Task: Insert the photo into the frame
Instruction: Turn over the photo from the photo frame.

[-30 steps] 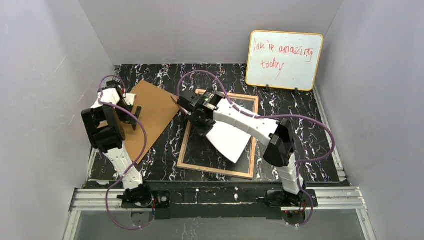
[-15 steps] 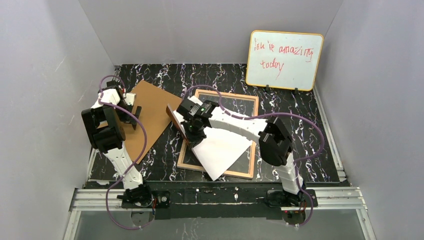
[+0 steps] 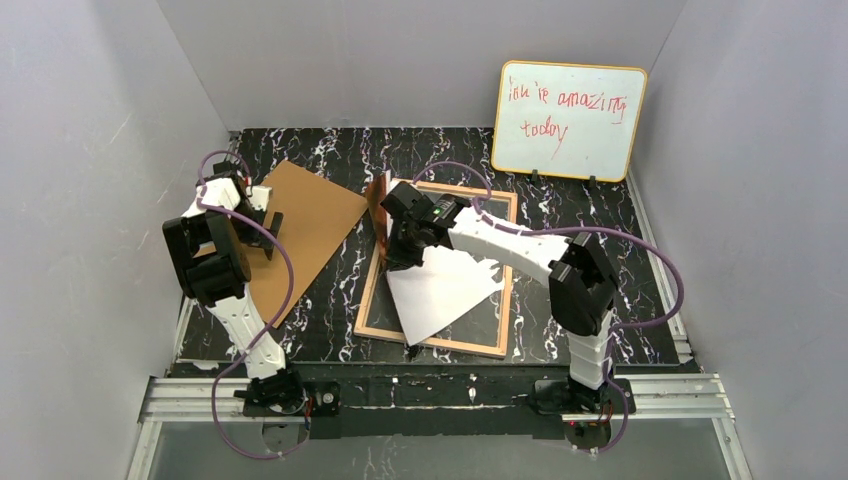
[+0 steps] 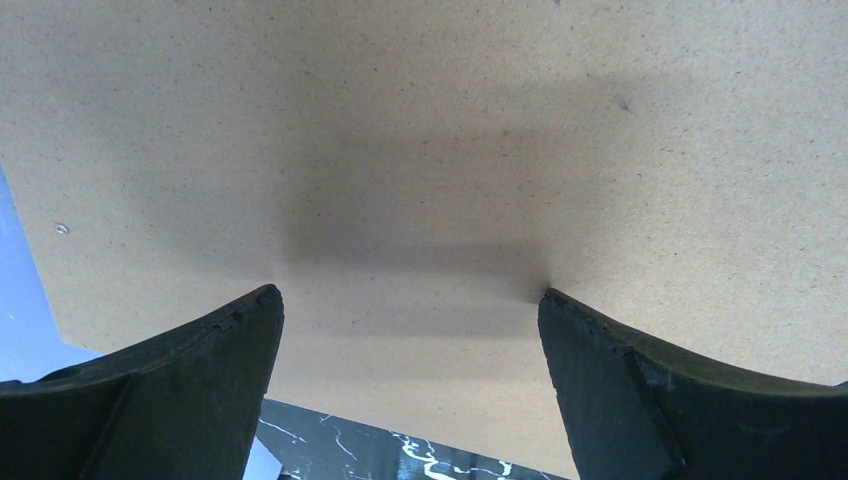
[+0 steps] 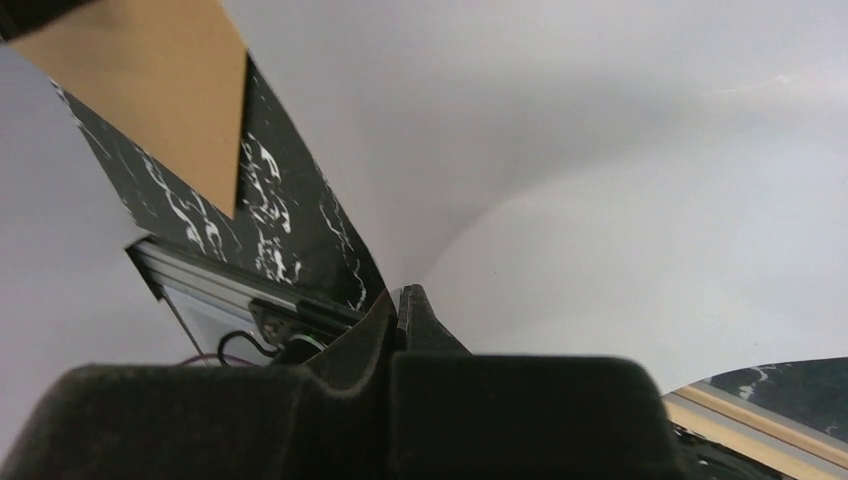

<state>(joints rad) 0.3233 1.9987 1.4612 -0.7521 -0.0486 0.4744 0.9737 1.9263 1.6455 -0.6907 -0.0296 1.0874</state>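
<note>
The photo [image 3: 440,290] shows its white back and hangs slanted over the frame [image 3: 470,348], which lies flat with its tan wood rim up. My right gripper [image 3: 393,250] is shut on the photo's upper left edge, near the frame's left rail. In the right wrist view the shut gripper [image 5: 400,292] pinches the sheet, and the photo's white surface [image 5: 620,290] spreads to the right. The photo's near corner reaches past the frame's near rail. My left gripper [image 3: 270,225] stands open just above the brown backing board [image 3: 310,215], with nothing between its fingers [image 4: 230,340].
An orange-rimmed whiteboard [image 3: 568,120] with red writing stands at the back right. The backing board [image 4: 420,150] lies on the left of the black marble table [image 3: 330,290]. Grey walls close in on three sides.
The right gripper carried the photo towards the near left, then back towards the frame's far left; the sheet turned with it. The left arm has not moved.
</note>
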